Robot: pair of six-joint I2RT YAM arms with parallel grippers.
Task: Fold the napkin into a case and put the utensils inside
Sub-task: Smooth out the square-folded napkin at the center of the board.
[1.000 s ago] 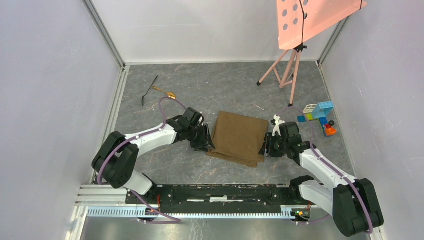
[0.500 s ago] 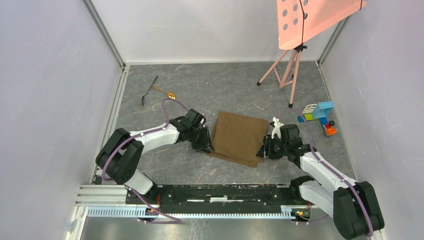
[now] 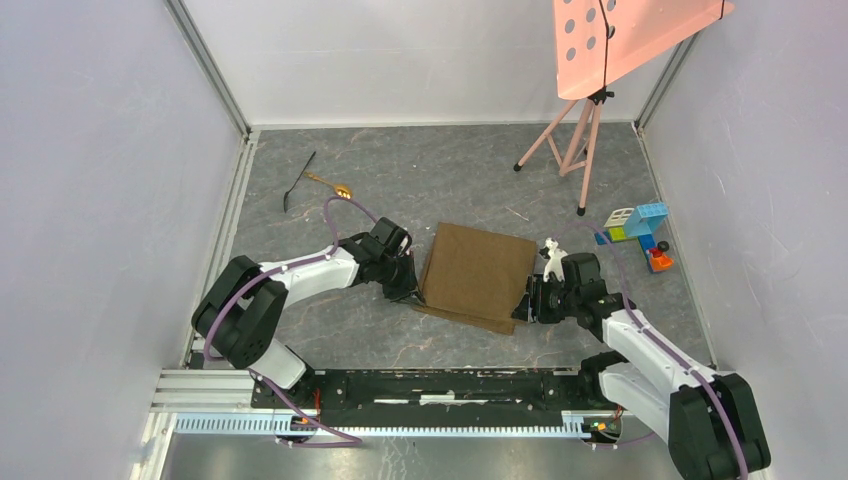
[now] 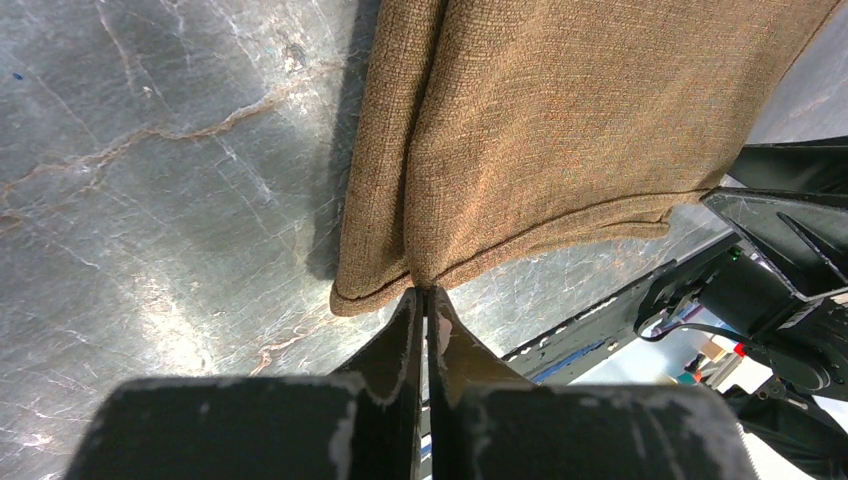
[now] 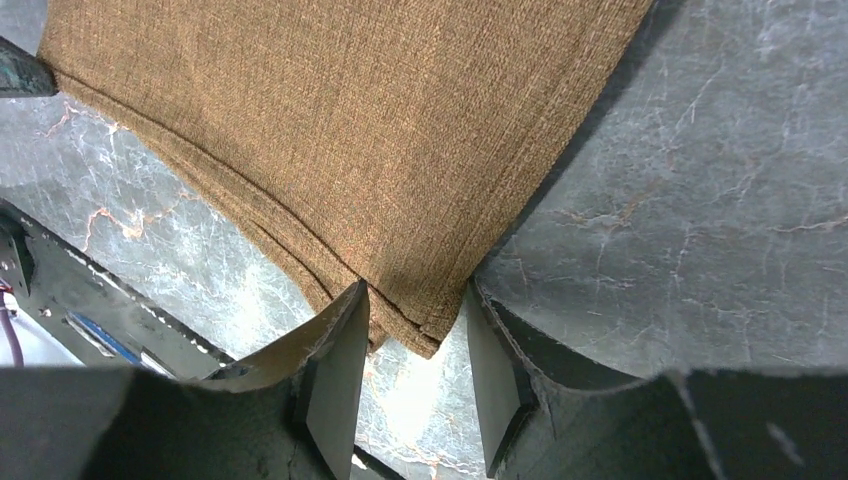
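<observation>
The grey marbled tabletop [image 3: 450, 170] carries the napkin [image 3: 475, 275] at its middle, between the two arms: a brown woven cloth folded to a slightly skewed, nearly square oblong, with stacked layers showing along its near edge (not yet the narrow case, I judge). That near edge runs from one arm across to the other, and a tool sits at each end of it. The left tool [image 4: 427, 295] is at the near left corner, jaws pressed together and pinching the hem at their very tips. The right tool [image 5: 415, 300] straddles the near right corner, jaws partly apart with the layered corner between them, not clamped. The next fold likely turns on both corners lifting together. The gold spoon [image 3: 335, 187] and black utensil [image 3: 298, 180] lie close together at far left, nearer the left arm
</observation>
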